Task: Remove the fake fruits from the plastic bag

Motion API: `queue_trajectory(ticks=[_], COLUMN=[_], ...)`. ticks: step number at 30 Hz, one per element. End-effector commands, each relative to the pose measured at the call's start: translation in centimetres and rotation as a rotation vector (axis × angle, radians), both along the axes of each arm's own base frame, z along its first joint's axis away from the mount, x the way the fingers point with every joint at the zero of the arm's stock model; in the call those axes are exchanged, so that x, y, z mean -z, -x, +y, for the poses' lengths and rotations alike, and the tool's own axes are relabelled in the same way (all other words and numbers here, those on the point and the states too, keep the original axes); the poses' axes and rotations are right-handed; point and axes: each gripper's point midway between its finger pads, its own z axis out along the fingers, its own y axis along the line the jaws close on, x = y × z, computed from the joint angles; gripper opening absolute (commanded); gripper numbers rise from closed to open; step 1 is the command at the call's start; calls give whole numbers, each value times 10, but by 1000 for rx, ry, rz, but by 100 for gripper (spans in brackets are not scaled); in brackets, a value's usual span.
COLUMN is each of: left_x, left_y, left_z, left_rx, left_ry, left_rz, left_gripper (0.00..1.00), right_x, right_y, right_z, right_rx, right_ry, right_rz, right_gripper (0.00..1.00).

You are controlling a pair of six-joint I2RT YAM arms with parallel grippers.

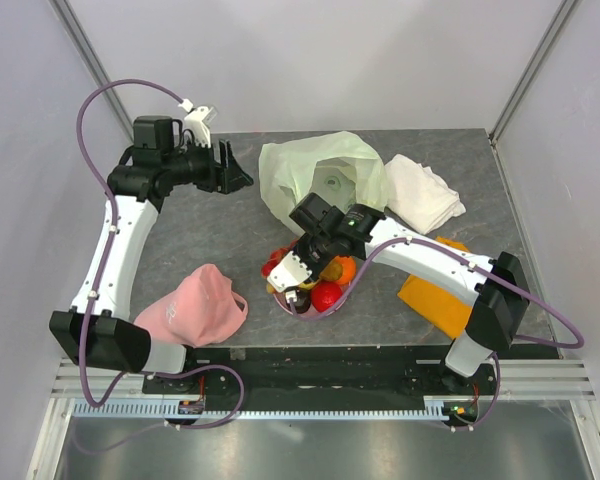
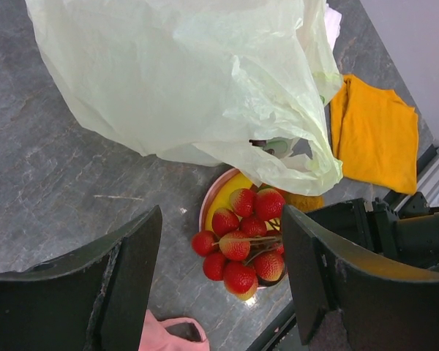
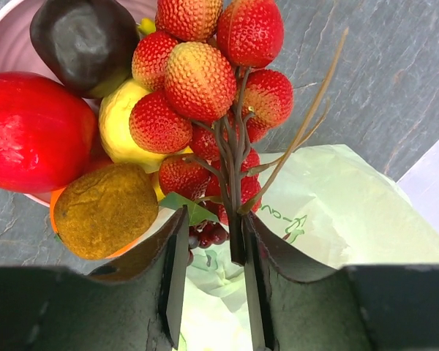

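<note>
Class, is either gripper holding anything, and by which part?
The left gripper holds nothing. The stem of the berry cluster stands between the parted jaws of the right gripper, touching one finger at most, so it looks loose, not gripped.

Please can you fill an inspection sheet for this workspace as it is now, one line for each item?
Surface: dark grey veined table.
Job's things: plastic bag crumpled at the back; fake fruits heaped on pink plate; bag contents unclear.
Clutter: pink cap, white cloth, orange cloth.
Grippers: left gripper open, empty; right gripper open, berry cluster stem between its fingers.
Cables: purple cables hang in loose loops.
Surroundings: pale walls, metal rail at near edge.
</note>
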Motion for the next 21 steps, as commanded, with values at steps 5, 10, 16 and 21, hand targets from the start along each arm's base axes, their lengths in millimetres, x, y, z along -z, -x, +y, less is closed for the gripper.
queue_trajectory(ticks=[5, 10, 16, 21], left_x=[56, 92, 136, 155], left_y=[-4, -3, -4, 1], left_z=[3, 2, 4, -1], left_rx=[-47, -46, -97, -86], left_ry=[20, 16, 6, 27], left_rz=[169, 271, 406, 481], left_gripper=[73, 73, 72, 71], right_x=[-6, -17, -39, -66], right_y=[-1, -5, -6, -14], right_z=[-2, -7, -15, -35], right_rx=[35, 48, 68, 122], right_ry=[-10, -15, -43, -72], right_rz=[-13, -51, -106, -175], right_gripper=[45, 53, 62, 64])
